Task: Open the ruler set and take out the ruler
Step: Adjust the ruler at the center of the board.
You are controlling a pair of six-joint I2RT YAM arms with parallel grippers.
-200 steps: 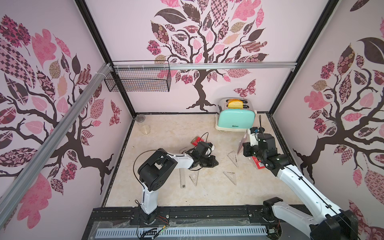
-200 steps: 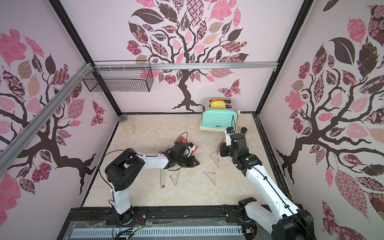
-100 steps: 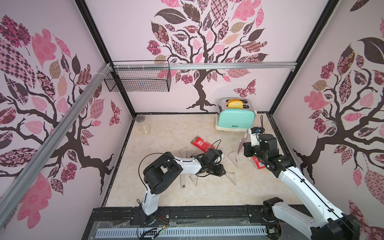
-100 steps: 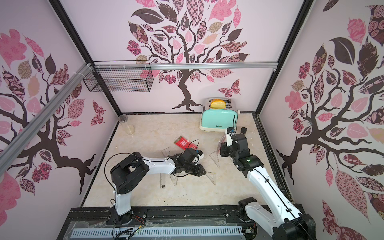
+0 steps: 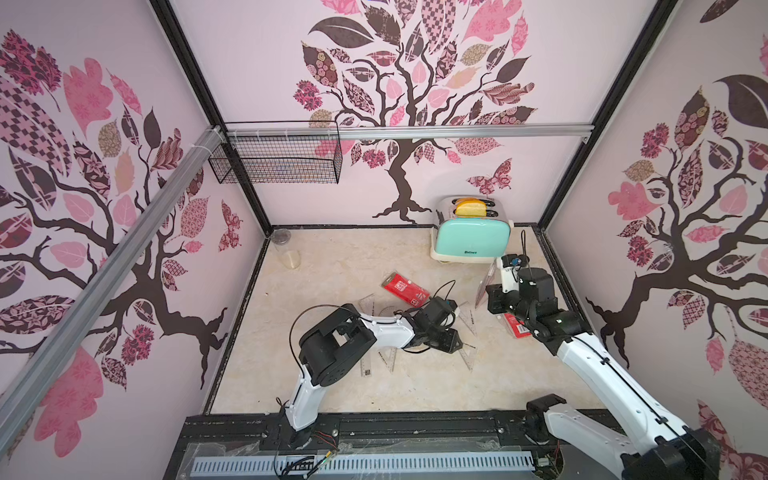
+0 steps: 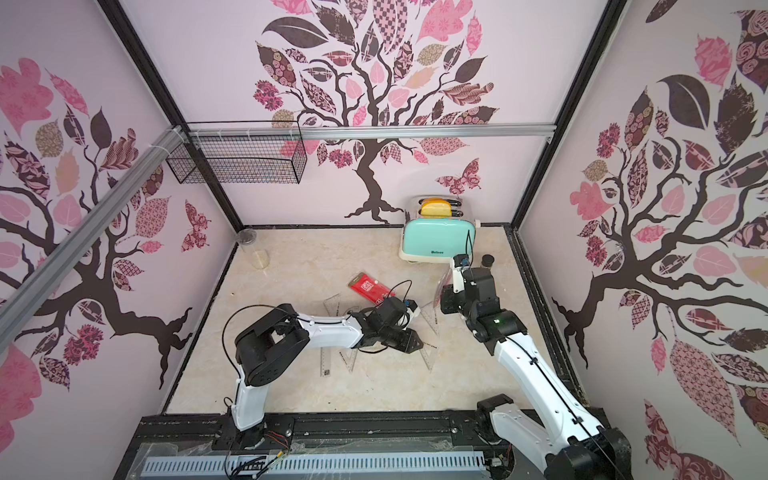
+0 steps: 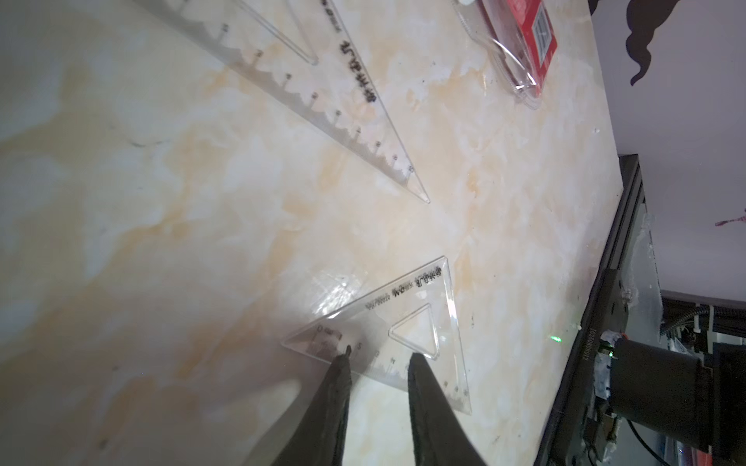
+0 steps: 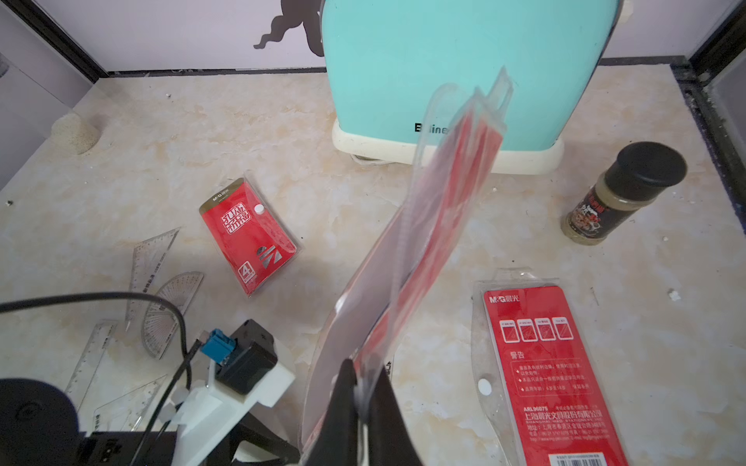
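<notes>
Pouch (image 8: 424,242), mid-frame in the right wrist view, is pinched by the clenched right gripper (image 8: 365,387). Set square (image 7: 375,322) lies flat, lower centre in the left wrist view, under the parted left gripper (image 7: 381,355); a straight lift is advised

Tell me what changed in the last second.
The left gripper swung away from the red packet, rightward and toward the robot's base. It now hovers over a small set square, its jaws parted and holding nothing. The right gripper stayed shut on the clear pouch, held up off the table. The packet and toaster stayed put.
</notes>
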